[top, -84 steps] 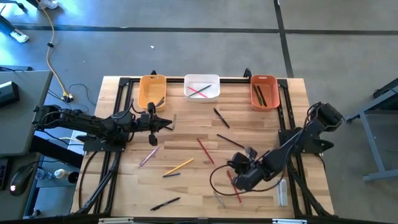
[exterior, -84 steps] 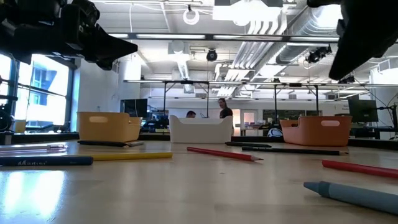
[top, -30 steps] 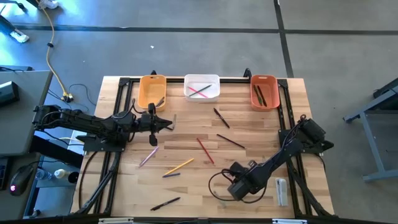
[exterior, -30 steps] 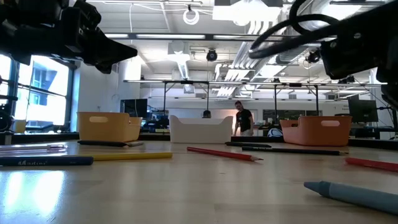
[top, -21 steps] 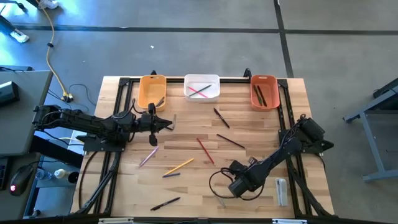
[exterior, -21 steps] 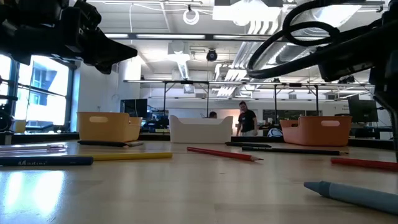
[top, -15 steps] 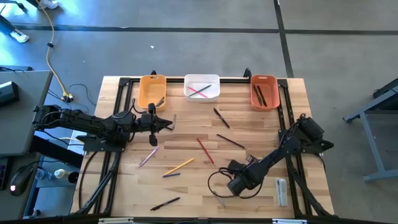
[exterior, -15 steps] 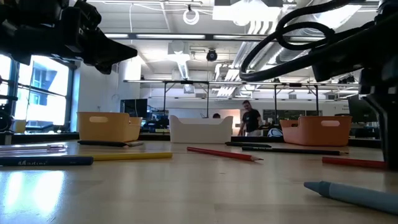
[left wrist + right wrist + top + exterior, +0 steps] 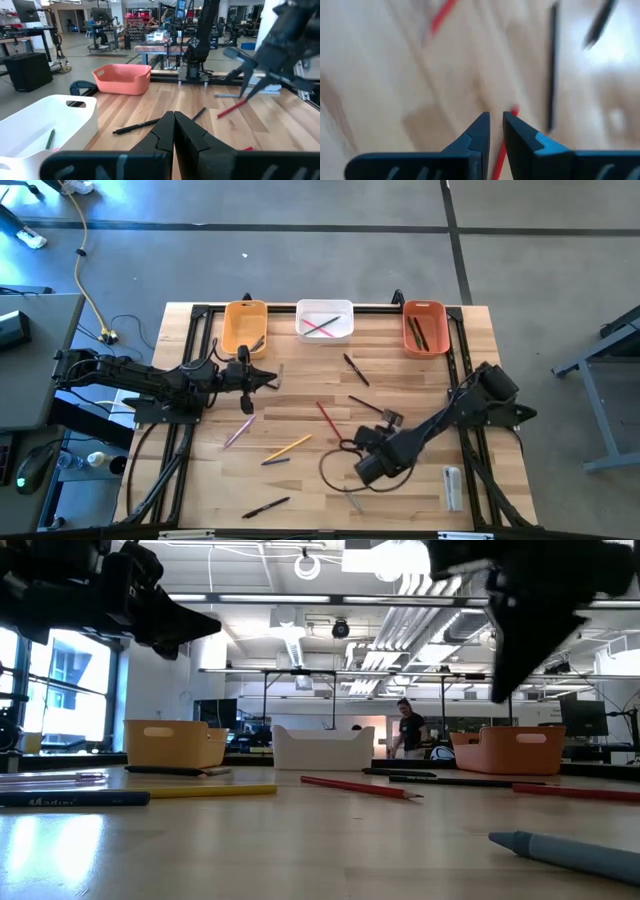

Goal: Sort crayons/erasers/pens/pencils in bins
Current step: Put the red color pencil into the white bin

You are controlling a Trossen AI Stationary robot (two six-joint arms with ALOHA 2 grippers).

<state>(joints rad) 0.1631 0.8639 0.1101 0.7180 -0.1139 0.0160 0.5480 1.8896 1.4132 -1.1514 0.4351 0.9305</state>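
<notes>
Wooden counter (image 9: pixel 300 400) on grey floor (image 9: pixel 300 250). Yellow cable (image 9: pixel 88 280) trails across floor at left. Person (image 9: pixel 407 730) stands in room behind counter.

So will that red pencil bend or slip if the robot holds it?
Probably stays stiff: the red pencil lies straight on the counter below the right gripper. If pinched near one end and tilted, it may swing or slip. Looks thin, likely light.

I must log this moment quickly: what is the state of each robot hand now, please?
Left hand: closed, holding nothing.
Right hand: slightly open, holding nothing.
</notes>
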